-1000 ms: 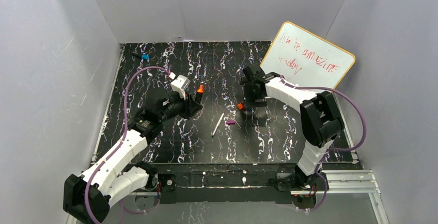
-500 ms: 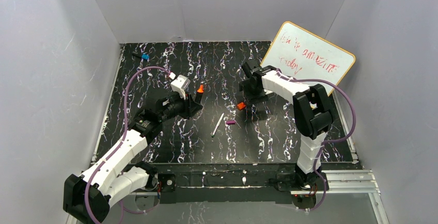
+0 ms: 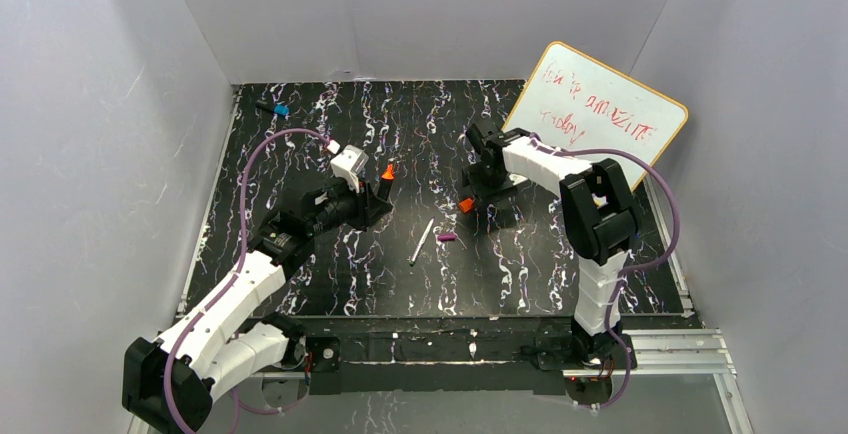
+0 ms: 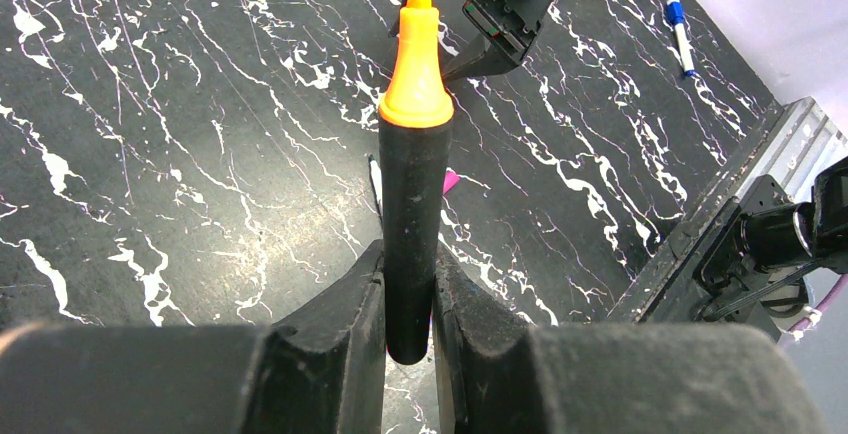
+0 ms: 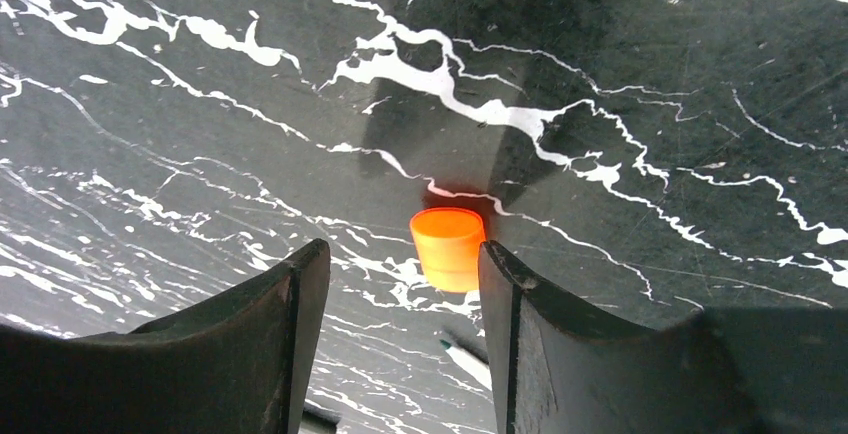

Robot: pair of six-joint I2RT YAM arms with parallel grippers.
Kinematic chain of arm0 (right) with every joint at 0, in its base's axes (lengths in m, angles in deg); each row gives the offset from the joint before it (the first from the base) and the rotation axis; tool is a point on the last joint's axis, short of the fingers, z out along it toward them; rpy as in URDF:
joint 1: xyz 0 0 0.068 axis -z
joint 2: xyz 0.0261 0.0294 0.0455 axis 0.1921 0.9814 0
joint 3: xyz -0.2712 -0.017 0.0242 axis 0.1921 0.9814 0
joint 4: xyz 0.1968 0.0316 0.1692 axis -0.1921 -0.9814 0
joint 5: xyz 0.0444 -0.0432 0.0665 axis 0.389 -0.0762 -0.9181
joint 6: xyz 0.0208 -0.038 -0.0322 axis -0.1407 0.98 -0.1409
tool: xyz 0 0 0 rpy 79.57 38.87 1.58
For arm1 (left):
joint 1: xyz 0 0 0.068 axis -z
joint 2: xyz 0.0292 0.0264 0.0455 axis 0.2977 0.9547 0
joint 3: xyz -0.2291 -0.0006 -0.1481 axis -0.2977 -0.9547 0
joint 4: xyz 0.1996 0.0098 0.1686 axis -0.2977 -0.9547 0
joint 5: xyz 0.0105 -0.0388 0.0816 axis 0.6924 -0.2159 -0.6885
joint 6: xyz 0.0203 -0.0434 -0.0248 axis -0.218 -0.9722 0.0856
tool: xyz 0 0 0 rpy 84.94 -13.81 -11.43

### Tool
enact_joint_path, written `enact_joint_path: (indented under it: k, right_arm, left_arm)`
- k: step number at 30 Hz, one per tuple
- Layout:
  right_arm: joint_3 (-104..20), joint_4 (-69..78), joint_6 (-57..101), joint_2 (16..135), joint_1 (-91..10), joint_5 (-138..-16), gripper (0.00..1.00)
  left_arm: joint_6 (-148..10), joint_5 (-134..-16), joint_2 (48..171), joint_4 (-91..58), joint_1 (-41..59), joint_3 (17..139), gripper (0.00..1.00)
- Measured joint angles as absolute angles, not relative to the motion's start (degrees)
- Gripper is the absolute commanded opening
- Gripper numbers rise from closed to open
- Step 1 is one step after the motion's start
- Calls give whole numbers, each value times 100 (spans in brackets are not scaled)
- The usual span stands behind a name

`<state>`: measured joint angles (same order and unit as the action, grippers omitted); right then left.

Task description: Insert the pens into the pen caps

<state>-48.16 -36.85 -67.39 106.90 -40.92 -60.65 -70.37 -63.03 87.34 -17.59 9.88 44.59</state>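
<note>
Only red handwriting on the whiteboard (image 3: 598,106), blurred but partly readable

The orange-tipped marker (image 4: 413,204) is covering most of the white pen (image 4: 376,182) and the purple cap (image 4: 450,182) behind it

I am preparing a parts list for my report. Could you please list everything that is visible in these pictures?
orange-tipped marker: one, black with orange tip, held in the left gripper
white pen: one, white, lying mid-table
purple cap: one, purple, just right of the white pen
orange cap: one, orange, on the table between the right gripper's fingers
blue-capped pen: one, white with blue cap, seen only in the left wrist view
small item: one, dark and blue, far left corner, too small to identify
whiteboard: one, white with red writing, propped at far right
table: one, black with white veins
left gripper: shut on the marker
right gripper: open around the orange cap
</note>
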Motion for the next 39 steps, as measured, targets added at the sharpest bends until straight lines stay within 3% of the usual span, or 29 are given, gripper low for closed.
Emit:
enact_joint_path:
  k: [6, 16, 23, 26, 29, 30, 39]
  right_arm:
    - [-4788, -3678, -6684, 10873, -4092, -6106, 62]
    - [-4720, -3586, -6575, 10886, -4077, -6290, 47]
    - [-4715, -3549, -6525, 10908, -4077, -6347, 45]
    - [-4722, -3553, -6466, 10921, -4070, -6371, 35]
    - [-4726, -3538, -6415, 10945, -4070, -6471, 7]
    - [-4726, -3523, -6385, 10950, -4068, -6515, 1]
    - [-4580, -3151, -6361, 10912, -4062, -6781, 1]
  left_arm:
    - [-7018, -6303, 8734, -1759, 988, 4459, 0]
    - [-6998, -6303, 8732, -1907, 988, 4459, 0]
    - [-6987, -6305, 8732, -1929, 988, 4459, 0]
    - [-6969, -6308, 8732, -1933, 988, 4459, 0]
    - [-6956, -6308, 8732, -1957, 988, 4459, 0]
    - [-6954, -6308, 8732, -1971, 988, 4459, 0]
    - [-6932, -6308, 8730, -1995, 988, 4459, 0]
